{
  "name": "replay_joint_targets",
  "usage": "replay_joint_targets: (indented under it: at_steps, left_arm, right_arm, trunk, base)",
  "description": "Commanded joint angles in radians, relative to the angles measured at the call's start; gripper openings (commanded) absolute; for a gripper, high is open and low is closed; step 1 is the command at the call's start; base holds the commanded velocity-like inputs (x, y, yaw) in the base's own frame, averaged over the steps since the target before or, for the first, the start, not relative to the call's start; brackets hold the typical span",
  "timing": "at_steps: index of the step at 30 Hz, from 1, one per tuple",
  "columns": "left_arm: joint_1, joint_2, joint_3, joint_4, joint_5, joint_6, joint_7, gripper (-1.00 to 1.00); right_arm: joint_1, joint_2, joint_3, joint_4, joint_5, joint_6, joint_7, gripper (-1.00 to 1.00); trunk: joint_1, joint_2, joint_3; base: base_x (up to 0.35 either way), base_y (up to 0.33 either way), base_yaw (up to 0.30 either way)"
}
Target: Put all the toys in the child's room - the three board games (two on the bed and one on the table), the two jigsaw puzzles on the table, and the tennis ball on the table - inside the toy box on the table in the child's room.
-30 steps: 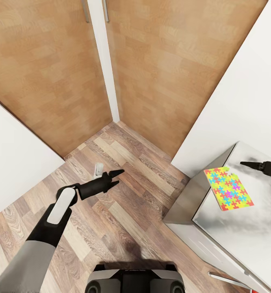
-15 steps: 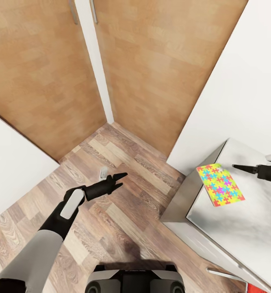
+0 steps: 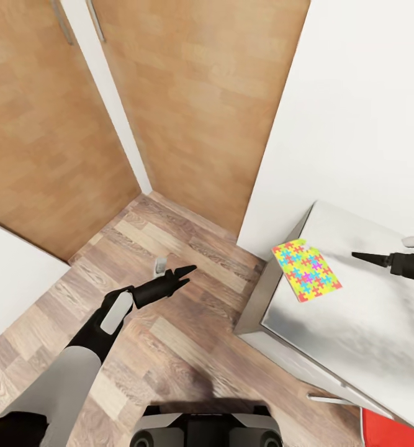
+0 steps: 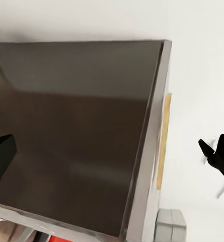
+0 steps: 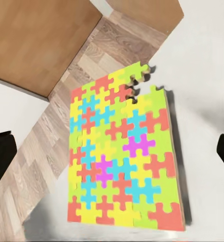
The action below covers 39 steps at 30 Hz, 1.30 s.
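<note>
Head view: right gripper (image 3: pixel 358 255) hangs empty, fingers spread, beside the jigsaw puzzle (image 3: pixel 306 270) overhanging the table (image 3: pixel 355 323) corner; a nudge could drop it.

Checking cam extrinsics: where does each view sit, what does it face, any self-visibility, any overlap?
Head: up high, looking down at wood floor, table, jigsaw puzzle; left pincer, right pincer and base show.
Left wrist: faces the table's side; dark fingertips at frame edges.
Right wrist: above the jigsaw puzzle; fingertip at frame edge.
Shared: head and right wrist both show the puzzle.
</note>
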Motion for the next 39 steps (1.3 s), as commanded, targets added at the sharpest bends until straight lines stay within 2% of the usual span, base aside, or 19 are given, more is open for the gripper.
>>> replay_joint_targets:
  at_steps: [1, 13, 39]
  left_arm:
    - [0.0, 0.001, -0.002, 0.0, 0.008, 0.006, 0.001, 1.0]
    - [0.001, -0.001, -0.001, 0.008, -0.002, -0.05, -0.009, 1.0]
    - [0.012, -0.009, -0.005, -0.001, -0.001, -0.071, -0.011, 1.0]
  right_arm:
    - [-0.002, -0.001, 0.002, 0.001, -0.005, 0.005, 0.0, 1.0]
    - [0.002, 0.003, 0.002, -0.008, -0.01, 0.006, -0.001, 1.0]
    - [0.005, 0.019, 0.002, -0.023, -0.01, 0.008, -0.001, 1.0]
  trunk:
    - [0.001, -0.002, -0.001]
    - [0.001, -0.002, 0.003]
    - [0.001, -0.002, 0.004]
  base:
    - [0.0, 0.0, -0.273]
    - [0.0, 0.0, -0.207]
    - [0.0, 0.0, -0.036]
